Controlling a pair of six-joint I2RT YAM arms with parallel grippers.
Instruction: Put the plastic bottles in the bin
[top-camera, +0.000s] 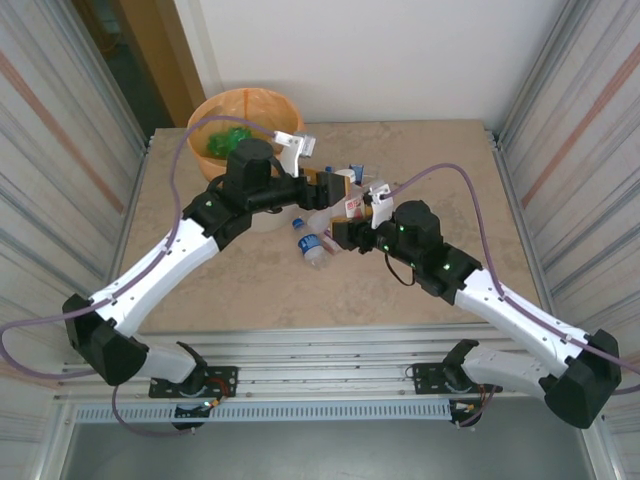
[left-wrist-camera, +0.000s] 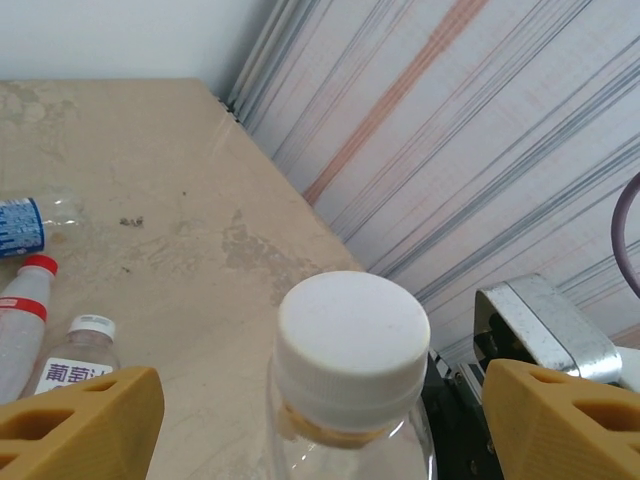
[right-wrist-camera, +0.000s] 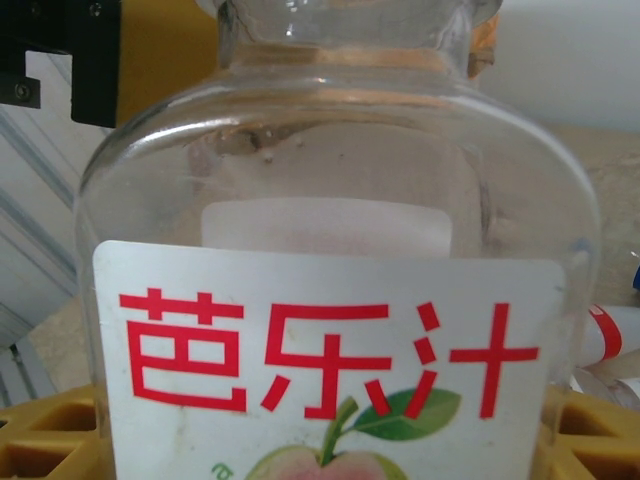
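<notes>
Bottle, clear w/ a white label and red lettering, is clenched in the right tool, yellow fingers either side of its lower body. Left tool stands released, one finger each side of the white cap, neither touching.

We read this as a handover. The tools meet over mid-desk, and the bin sits at the far-left corner, on the left arm's side.

To do it well:
- Centre the left fingers first, then close just under the cap, on the neck. The thin walls below prob. buckle and slip.
- Right tool lets go only once the left grip is firm.
- Stay high, since loose bottles lie on the desk right below.
- Release only when well over the bin's mouth, not at the rim.
</notes>
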